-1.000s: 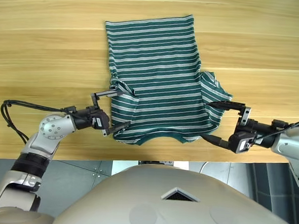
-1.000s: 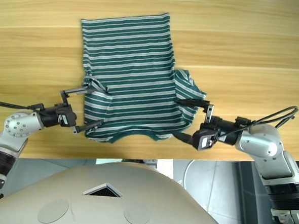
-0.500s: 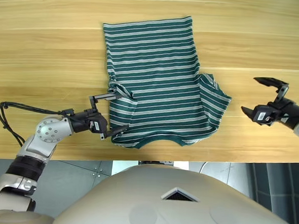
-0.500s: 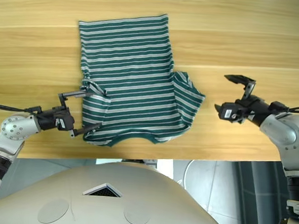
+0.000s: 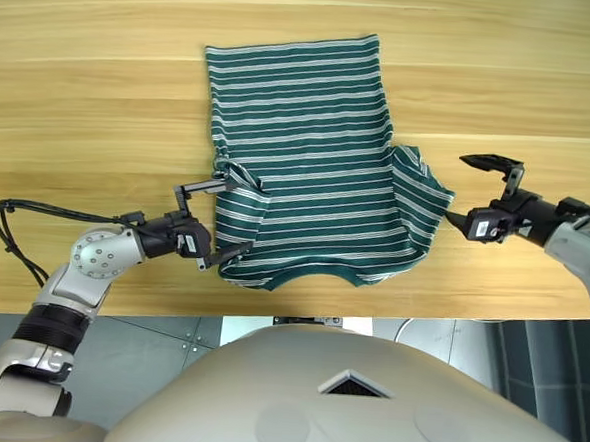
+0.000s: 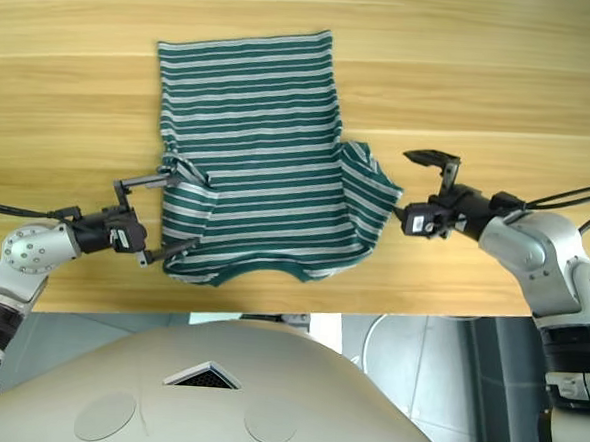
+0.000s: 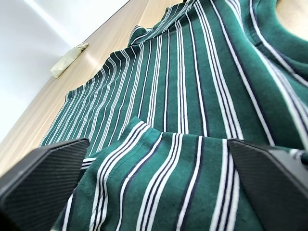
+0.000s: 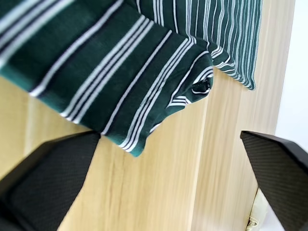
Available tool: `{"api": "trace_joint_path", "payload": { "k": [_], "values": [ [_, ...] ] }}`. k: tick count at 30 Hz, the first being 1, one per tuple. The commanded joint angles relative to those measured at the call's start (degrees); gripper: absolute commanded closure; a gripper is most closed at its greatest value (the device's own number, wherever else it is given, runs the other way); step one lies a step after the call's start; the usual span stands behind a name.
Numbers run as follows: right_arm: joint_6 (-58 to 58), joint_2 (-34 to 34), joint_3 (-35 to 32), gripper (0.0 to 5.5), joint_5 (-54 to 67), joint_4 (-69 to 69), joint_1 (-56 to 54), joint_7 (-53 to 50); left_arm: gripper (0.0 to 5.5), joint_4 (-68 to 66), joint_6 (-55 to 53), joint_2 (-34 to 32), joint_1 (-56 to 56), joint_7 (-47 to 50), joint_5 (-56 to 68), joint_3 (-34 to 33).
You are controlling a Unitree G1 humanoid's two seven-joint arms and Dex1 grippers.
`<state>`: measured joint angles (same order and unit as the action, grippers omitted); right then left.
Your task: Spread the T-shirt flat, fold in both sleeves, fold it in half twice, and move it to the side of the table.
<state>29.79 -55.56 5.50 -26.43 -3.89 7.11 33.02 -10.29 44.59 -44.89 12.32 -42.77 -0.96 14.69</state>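
**T-shirt, green with white stripes, on wooden table**

T-shirt point(image 5: 309, 162): lies on table point(image 5: 103, 89), collar at the near edge, both sleeves rumpled.
Left gripper point(image 5: 237, 217): fingers spread wide, with the bunched left sleeve point(image 5: 239, 183) between them.
Right gripper point(image 5: 457, 188): fingers spread wide, just beside the right sleeve point(image 5: 417, 183), apart from it.

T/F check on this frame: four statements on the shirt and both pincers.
1. The T-shirt lies on the table with its collar at the near edge. True.
2. The right pincer is shut on cloth. False: it is open, beside the right sleeve, over bare wood.
3. The left pincer is open, with striped cloth between its fingers. True.
4. The T-shirt is folded in half. False: it lies at full length, hem far, collar near.
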Motion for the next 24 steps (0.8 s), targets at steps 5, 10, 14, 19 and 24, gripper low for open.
{"api": "trace_joint_path", "payload": {
  "k": [5, 10, 14, 19, 24],
  "values": [
    [-1.2, 1.0, 4.9, 1.55, -3.4, -4.4, -1.2, 0.0, 0.10, -0.8, -2.5, -0.7, 0.3, -0.5, -2.9, 0.1],
    [-0.7, 0.7, 5.9, 2.48, -2.5, -4.0, -1.1, 0.0, 0.10, -1.0, -2.5, -0.6, 0.0, -0.5, -2.9, 0.1],
    [-0.9, 0.7, 6.4, 3.40, -2.3, -4.0, -1.2, -0.1, 0.10, -1.0, -2.5, -0.4, -0.1, -0.5, -3.0, 0.2],
    [-0.9, 0.1, 6.2, 4.33, -1.8, -3.5, -1.0, -0.5, 0.10, -1.5, -2.4, -0.2, -0.3, -0.3, -3.2, 0.3],
    [-0.6, 0.0, 5.7, 5.29, -1.2, -2.9, -0.7, -0.8, 0.10, -1.7, -2.4, 0.0, -0.5, -0.2, -3.4, 0.4]
  ]
}}
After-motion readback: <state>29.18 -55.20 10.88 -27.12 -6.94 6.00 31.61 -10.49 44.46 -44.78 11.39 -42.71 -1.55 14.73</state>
